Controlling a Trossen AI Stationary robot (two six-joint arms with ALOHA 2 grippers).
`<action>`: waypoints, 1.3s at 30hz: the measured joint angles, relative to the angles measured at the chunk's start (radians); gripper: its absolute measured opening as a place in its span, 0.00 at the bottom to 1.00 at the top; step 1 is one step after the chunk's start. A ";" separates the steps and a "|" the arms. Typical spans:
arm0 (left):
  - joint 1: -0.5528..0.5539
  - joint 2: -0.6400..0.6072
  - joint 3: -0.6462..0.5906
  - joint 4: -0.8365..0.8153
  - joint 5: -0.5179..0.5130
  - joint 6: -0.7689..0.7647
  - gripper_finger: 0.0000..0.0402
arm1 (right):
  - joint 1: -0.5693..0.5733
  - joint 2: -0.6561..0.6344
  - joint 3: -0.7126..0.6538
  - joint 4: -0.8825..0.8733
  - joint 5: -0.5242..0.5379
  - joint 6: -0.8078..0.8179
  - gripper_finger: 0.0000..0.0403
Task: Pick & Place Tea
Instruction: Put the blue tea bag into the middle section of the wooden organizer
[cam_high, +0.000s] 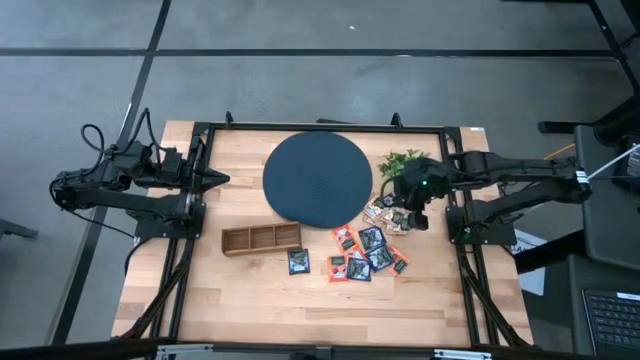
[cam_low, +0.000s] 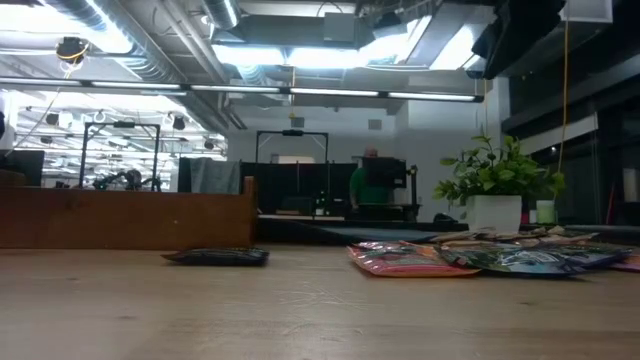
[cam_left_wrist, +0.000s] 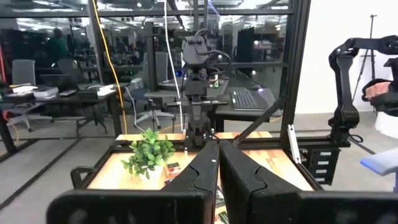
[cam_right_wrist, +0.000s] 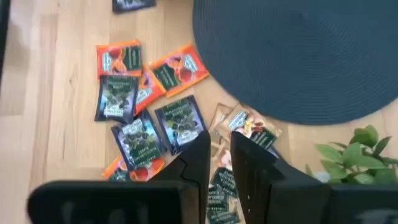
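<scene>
The right gripper (cam_high: 411, 216) hung over the pile of tea bags (cam_high: 366, 250) while the left gripper (cam_high: 218, 180) waited at the side.

The tea bags lay in a messy bunch on the wooden table (cam_high: 260, 295), just beside the front right edge of the big round dark disc (cam_high: 318, 178). Some were orange-red, some dark, and some pale. One dark tea bag (cam_high: 298, 261) lay on its own, near the little wooden tray (cam_high: 261, 238). The right gripper was above the pale bags, next to the small green plant (cam_high: 402, 161). Its fingers (cam_right_wrist: 200, 155) had only a thin gap between them, and nothing was in the gap. The left gripper was at the left edge of the table with its fingers (cam_left_wrist: 200, 177) pressed together, holding nothing.
</scene>
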 joint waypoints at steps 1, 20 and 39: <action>0.000 0.000 0.000 0.002 0.000 0.003 0.03 | 0.000 0.006 -0.004 0.001 -0.001 0.009 0.17; -0.136 0.458 -0.039 0.060 0.171 -0.066 0.04 | 0.196 0.343 -0.023 0.226 0.097 0.215 0.17; -0.322 0.664 -0.037 0.210 0.151 0.061 0.29 | 0.462 0.382 -0.022 0.301 0.279 0.596 0.17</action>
